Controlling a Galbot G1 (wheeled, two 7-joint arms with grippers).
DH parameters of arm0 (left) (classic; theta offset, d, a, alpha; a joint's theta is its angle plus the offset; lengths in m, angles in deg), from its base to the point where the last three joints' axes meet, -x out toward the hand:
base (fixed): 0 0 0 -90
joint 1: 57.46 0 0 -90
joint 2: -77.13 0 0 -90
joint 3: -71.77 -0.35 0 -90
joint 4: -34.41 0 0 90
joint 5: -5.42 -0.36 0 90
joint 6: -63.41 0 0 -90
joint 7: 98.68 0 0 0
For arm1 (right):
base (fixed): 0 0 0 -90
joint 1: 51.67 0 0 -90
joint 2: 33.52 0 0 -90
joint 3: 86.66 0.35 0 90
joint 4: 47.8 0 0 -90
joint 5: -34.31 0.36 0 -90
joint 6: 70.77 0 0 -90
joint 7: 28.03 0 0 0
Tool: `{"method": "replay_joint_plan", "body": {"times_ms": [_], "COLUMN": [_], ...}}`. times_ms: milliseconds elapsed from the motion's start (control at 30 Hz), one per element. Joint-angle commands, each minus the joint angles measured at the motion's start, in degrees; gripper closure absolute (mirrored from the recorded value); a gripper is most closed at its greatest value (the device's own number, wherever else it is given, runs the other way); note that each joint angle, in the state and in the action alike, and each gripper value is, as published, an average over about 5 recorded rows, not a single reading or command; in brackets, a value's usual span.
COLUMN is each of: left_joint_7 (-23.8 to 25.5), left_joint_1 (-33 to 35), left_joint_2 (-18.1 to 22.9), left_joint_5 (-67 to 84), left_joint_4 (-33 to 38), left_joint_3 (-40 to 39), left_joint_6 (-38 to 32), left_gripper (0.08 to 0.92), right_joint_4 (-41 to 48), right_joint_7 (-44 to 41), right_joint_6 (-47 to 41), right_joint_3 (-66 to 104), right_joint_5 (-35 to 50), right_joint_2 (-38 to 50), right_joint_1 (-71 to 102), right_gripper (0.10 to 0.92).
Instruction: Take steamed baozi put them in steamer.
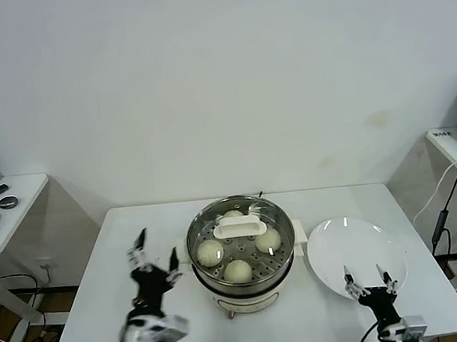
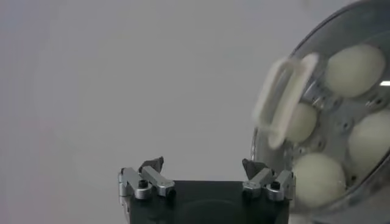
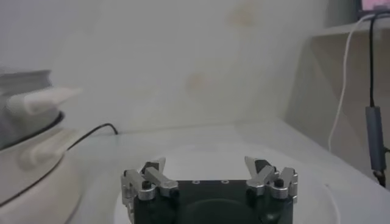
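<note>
The steel steamer stands mid-table on its white base. Several cream-white steamed baozi lie on its perforated tray. A glass lid with a white handle rests over them. My left gripper hovers just left of the pot, open and empty. In the left wrist view the left gripper has its fingers spread, and beside it the baozi show through the lid under the handle. My right gripper is open and empty over the near edge of the white plate. The right wrist view shows the right gripper the same way.
The white plate lies bare to the right of the steamer. A black cord runs behind the pot. Side desks stand at the far left and far right, off the table.
</note>
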Motion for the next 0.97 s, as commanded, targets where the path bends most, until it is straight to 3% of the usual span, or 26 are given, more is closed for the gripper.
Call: {"method": "replay_joint_plan", "body": {"times_ms": [33,233,967], "left_joint_7": [-9.8,-8.0,-5.8], "left_joint_1": [17.7,21.3,17.8], "left_joint_2": [1.4,0.9,0.0], "left_joint_5": [51.2,52.3,52.8], "left_joint_4": [-5.1,-6.4,-7.9], "left_joint_3": [22.4,19.7,18.5], "left_joint_6": [-17.6,-16.0,-15.5], "left_gripper": [0.177,0.177,0.177], "right_joint_4": [-2.1,-2.8,-4.9], "right_joint_7": [0.1,-0.9,-2.4], "right_joint_6": [2.3,-0.2,-4.1], "right_joint_3": [-1.6,-0.4,3.1], "right_joint_5": [-1.2,-2.8,-7.3], "right_joint_2": [-0.3,-2.6,-3.0], "right_joint_1": [4.3,4.9,5.4], "right_gripper": [0.203,0.203,0.203]}}
